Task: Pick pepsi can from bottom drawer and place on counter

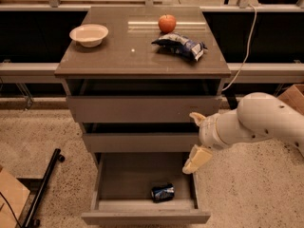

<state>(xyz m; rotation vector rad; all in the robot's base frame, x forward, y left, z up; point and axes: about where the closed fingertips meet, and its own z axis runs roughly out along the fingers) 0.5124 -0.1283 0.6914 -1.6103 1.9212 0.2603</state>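
The pepsi can (pixel 162 192) lies on its side near the front of the open bottom drawer (pixel 145 217), right of its middle. My gripper (pixel 195 138) hangs at the drawer cabinet's right side, above the drawer's right rim and up and to the right of the can. Its two pale fingers (pixel 196 158) stand apart, open and empty. The counter (pixel 128 56) is the glossy grey-brown top of the cabinet.
On the counter stand a white bowl (pixel 89 34) at the left, an apple (pixel 166 23) at the back and a blue-and-white snack bag (pixel 183 45) at the right. The two upper drawers (pixel 142 109) are slightly out. A black pole (pixel 42 189) lies on the floor at left.
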